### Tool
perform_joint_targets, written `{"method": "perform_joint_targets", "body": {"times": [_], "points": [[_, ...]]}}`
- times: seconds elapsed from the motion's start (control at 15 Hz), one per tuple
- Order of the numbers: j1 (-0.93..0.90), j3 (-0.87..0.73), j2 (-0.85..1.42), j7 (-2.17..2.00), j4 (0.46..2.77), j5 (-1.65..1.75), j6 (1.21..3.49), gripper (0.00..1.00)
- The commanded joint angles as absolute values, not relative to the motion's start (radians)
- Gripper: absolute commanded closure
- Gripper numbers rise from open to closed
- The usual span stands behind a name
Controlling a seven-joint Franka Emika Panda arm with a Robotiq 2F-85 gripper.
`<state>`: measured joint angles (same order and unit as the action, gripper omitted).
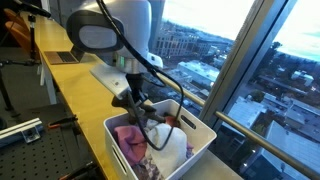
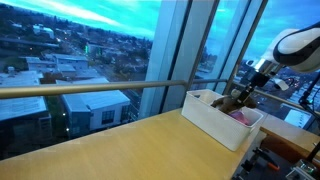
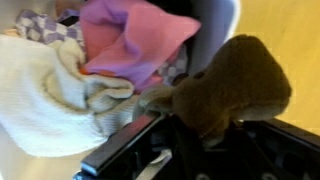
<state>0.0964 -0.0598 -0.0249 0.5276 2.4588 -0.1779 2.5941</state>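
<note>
My gripper (image 3: 205, 132) is shut on a brown stuffed toy, which sticks up out of the jaws. It hangs at the rim of a white bin (image 1: 202, 148), over the bin's edge. Inside the bin lie a pink and purple cloth (image 3: 135, 40), a white towel (image 3: 40, 95) and a checkered cloth (image 3: 45, 20). In both exterior views the gripper (image 1: 141, 108) (image 2: 246, 93) reaches down into the top of the bin (image 2: 215, 122), and the brown stuffed toy (image 2: 234, 101) shows just above the rim.
The bin stands on a long wooden counter (image 1: 75, 85) that runs along tall windows (image 2: 100, 60). A metal railing (image 2: 90, 88) runs beside the counter. The robot's white arm (image 1: 115, 25) rises behind the bin. Bare wood (image 3: 290, 30) lies beside the bin.
</note>
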Motion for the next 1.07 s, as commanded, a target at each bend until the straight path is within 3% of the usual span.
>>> {"method": "perform_joint_targets", "body": {"times": [0.0, 0.53, 1.0], "points": [[0.003, 0.004, -0.164, 0.424, 2.587, -0.163, 2.607, 0.96], [-0.197, 0.144, -0.225, 0.250, 2.637, -0.141, 2.607, 0.96], [-0.236, 0.143, -0.205, 0.263, 2.568, -0.153, 2.574, 0.96]]}}
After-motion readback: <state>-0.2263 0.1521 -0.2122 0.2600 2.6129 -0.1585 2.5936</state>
